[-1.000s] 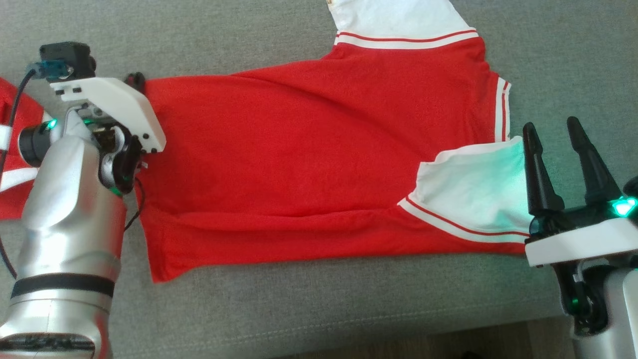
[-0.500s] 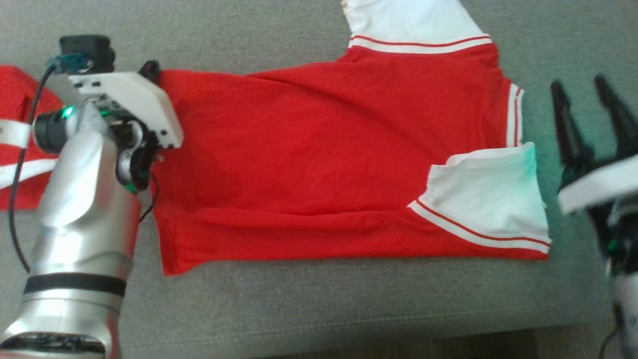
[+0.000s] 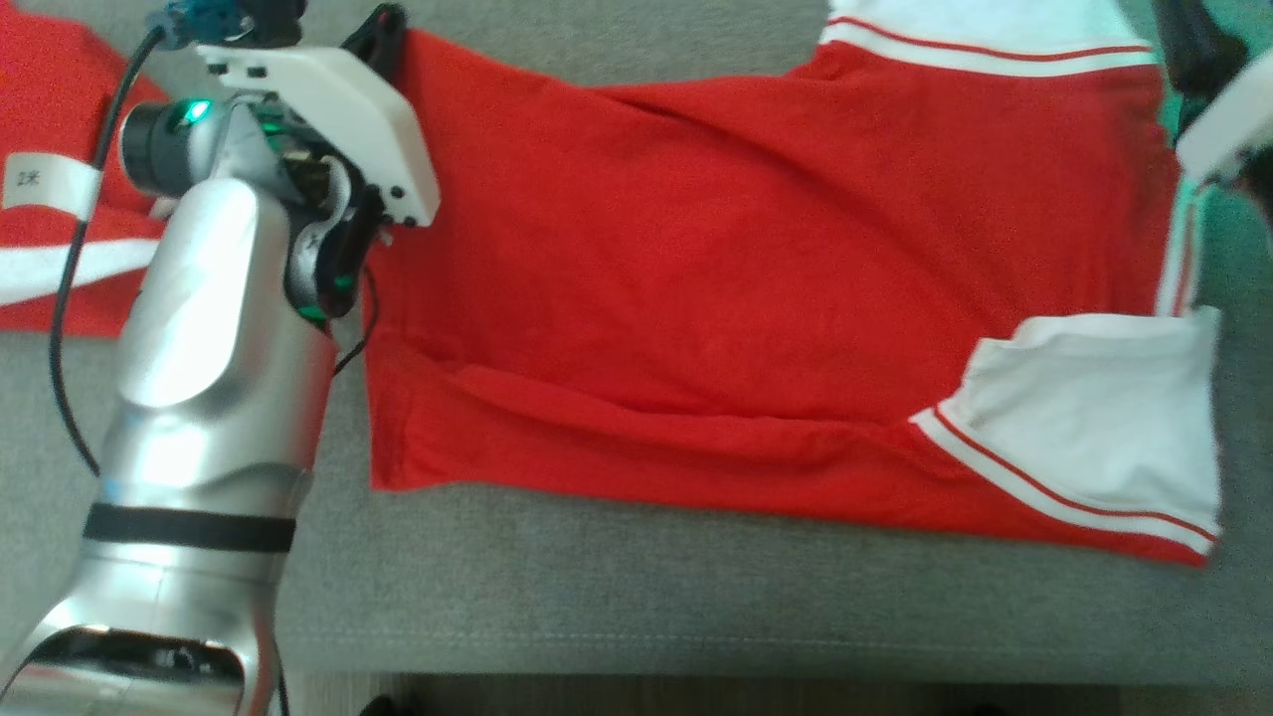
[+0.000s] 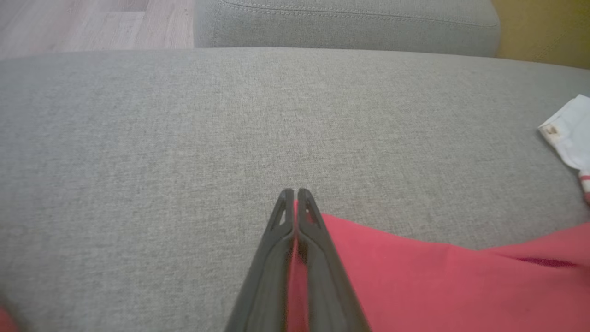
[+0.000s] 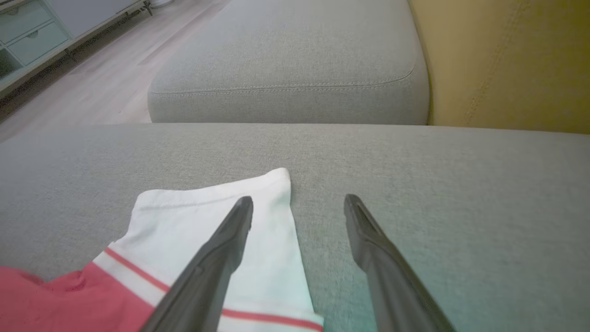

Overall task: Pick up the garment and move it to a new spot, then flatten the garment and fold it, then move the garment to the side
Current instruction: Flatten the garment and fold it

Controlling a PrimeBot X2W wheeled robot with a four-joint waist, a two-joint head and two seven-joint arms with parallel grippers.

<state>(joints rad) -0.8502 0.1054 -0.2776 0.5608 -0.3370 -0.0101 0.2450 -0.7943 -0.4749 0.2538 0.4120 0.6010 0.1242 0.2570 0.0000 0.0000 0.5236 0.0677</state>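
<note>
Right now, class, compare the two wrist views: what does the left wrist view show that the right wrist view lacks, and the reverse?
Left wrist view's own: the left gripper, fingers shut together on the red edge of the garment.
Right wrist view's own: the right gripper, fingers open above the garment's white sleeve, plus a cabinet with drawers at the upper left.
Shared: the grey cushion, the red-and-white garment, wood floor and yellow upholstery.

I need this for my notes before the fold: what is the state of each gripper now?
Left gripper: closed on the edge of the shirt.
Right gripper: open, holding nothing, above the white sleeve.
</note>
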